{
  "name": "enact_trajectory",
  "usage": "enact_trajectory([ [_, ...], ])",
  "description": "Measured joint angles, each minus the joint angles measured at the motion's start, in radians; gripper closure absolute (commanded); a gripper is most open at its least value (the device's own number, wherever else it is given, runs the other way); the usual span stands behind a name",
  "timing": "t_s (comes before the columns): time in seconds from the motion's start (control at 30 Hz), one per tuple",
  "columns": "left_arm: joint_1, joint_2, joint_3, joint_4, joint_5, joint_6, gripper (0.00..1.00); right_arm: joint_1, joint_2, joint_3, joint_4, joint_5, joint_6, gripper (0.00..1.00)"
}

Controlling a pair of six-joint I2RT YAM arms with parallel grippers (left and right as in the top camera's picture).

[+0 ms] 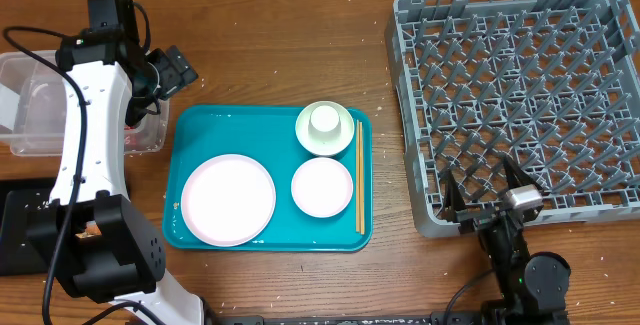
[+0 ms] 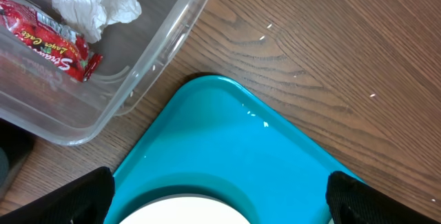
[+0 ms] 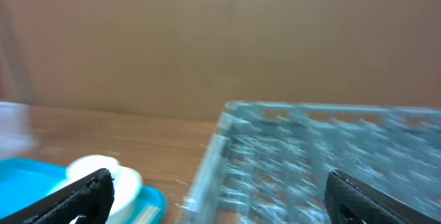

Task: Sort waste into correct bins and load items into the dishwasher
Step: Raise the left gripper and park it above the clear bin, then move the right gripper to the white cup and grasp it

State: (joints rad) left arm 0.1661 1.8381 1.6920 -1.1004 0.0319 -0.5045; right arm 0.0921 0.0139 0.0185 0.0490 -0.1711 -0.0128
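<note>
Left gripper (image 2: 220, 207) hangs above the far left corner of the teal tray (image 2: 227, 148), with its fingers (image 2: 83, 200) spread wide and nothing between them. Just beside it, on the outer side, stands the clear tub (image 2: 172, 38), and inside lie the red wrapper (image 2: 48, 34) and the white paper wad (image 2: 89, 0), so this part of the waste looks already sorted. From this gripper the round plate (image 1: 228, 199) lies toward the robot, on the near left part of the tray; its rim shows at the bottom edge of the left wrist view.

The right gripper (image 1: 483, 187) is also open and holds nothing. It sits over the near edge of the grey dish rack (image 1: 530, 85), close to the corner that faces the tray. Everything to be loaded lies to its left, across a bare strip of table (image 1: 395, 165): first the chopsticks (image 1: 360, 180), then a bowl (image 1: 322, 187), and farther away a second bowl (image 1: 303, 135) with the small cup (image 1: 324, 119) standing in it.

The chopsticks rest along the right edge of the tray, and their long axis runs from the far side toward the robot, parallel to the rack wall. I judge that the right arm is nearer to them and to both bowls, while the left arm is nearer to the plate. To take the chopsticks, the jaws would need to close across this axis, not along it
</note>
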Motion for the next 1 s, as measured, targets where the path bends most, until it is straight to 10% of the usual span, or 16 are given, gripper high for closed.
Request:
enact_trajectory([
  [0.47,0.000,0.000,0.000,0.006,-0.026,0.000,0.00,0.000,-0.003,0.002,0.328,-0.487,0.257,0.00],
  [0.77,0.000,0.000,0.000,0.008,-0.026,0.000,0.00,0.000,0.093,0.192,0.166,-0.494,0.291,0.00],
  [1.0,0.000,0.000,0.000,0.007,-0.029,0.000,0.00,0.000,0.483,0.558,-0.036,-0.571,0.230,0.00],
])
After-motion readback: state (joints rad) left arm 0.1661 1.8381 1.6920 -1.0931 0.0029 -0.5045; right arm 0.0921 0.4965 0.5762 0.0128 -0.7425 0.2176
